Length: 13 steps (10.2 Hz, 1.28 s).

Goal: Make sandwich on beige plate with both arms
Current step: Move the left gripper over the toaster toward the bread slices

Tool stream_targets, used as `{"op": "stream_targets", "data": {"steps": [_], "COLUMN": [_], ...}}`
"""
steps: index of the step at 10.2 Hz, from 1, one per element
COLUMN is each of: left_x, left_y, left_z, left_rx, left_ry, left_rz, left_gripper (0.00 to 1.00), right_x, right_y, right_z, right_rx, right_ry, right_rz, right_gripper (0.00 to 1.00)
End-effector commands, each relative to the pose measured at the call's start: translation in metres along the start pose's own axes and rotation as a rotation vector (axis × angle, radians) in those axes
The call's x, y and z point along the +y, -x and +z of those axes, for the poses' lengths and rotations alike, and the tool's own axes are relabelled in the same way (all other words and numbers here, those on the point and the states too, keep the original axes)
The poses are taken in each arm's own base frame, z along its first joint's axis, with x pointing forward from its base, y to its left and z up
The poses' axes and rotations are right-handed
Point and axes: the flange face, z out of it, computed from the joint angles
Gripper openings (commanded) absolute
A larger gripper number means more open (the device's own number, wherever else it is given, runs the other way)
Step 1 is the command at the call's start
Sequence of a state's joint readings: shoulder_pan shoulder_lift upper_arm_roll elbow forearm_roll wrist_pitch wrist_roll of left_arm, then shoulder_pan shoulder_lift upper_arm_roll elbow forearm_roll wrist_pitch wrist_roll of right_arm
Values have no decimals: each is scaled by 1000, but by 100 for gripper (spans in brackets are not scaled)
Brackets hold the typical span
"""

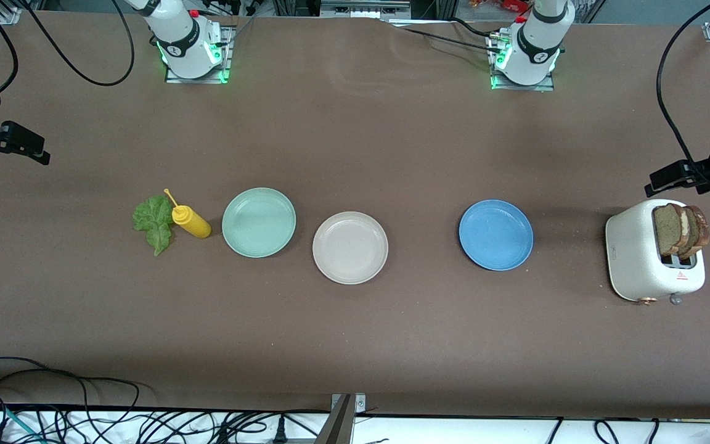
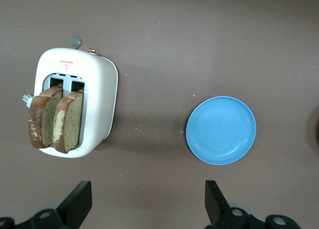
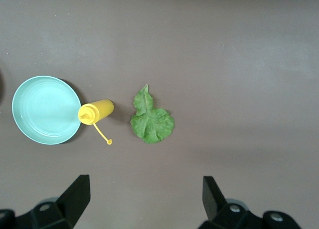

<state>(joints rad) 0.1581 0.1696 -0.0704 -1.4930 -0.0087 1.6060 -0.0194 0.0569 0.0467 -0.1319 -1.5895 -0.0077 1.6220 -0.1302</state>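
The beige plate [image 1: 350, 247] lies bare on the brown table, between a mint green plate [image 1: 259, 222] and a blue plate [image 1: 495, 235]. Two brown bread slices [image 1: 680, 229] stand upright in a white toaster [image 1: 644, 259] at the left arm's end of the table. A green lettuce leaf [image 1: 154, 223] lies flat at the right arm's end. My left gripper [image 2: 148, 199] hangs open and empty high over the table beside the toaster [image 2: 102, 99] and the slices [image 2: 55, 119]. My right gripper [image 3: 146, 194] hangs open and empty high over the table by the lettuce [image 3: 151, 120].
A yellow squeeze bottle [image 1: 190, 221] lies on its side between the lettuce and the mint plate, its cap strap ending just short of the leaf. Cables [image 1: 84, 419] run along the table edge nearest the front camera. Both arm bases [image 1: 188, 43] stand at the edge farthest from it.
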Motion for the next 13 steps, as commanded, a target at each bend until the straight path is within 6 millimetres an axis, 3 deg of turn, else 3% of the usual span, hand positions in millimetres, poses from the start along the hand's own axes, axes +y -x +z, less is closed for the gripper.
{"op": "stream_targets", "data": {"steps": [1,5,8,11,13], "left_x": [-22,-66,-73,-97,-102], "left_y": [-10,-36,-46,-50,-50], "left_z": [15,62,92,127,135], "left_rx": [-15,-18,-47,-26,-18], "left_ry": [-51,-56,-49,-46,-45], "left_rz": [1,20,23,21,32], "left_gripper": [100,100,100,100,100], "right_x": [0,0,0,0,0], "right_y": [2,2,2,2,2], "right_z": [-3,-3,-3,-3,-3], "right_rx": [-4,-4,-4,-4,-4], "right_ry": [-5,-5,-5,-5,-5], "right_rz": [6,6,5,6,6], "right_gripper": [100,100,100,100,100]}}
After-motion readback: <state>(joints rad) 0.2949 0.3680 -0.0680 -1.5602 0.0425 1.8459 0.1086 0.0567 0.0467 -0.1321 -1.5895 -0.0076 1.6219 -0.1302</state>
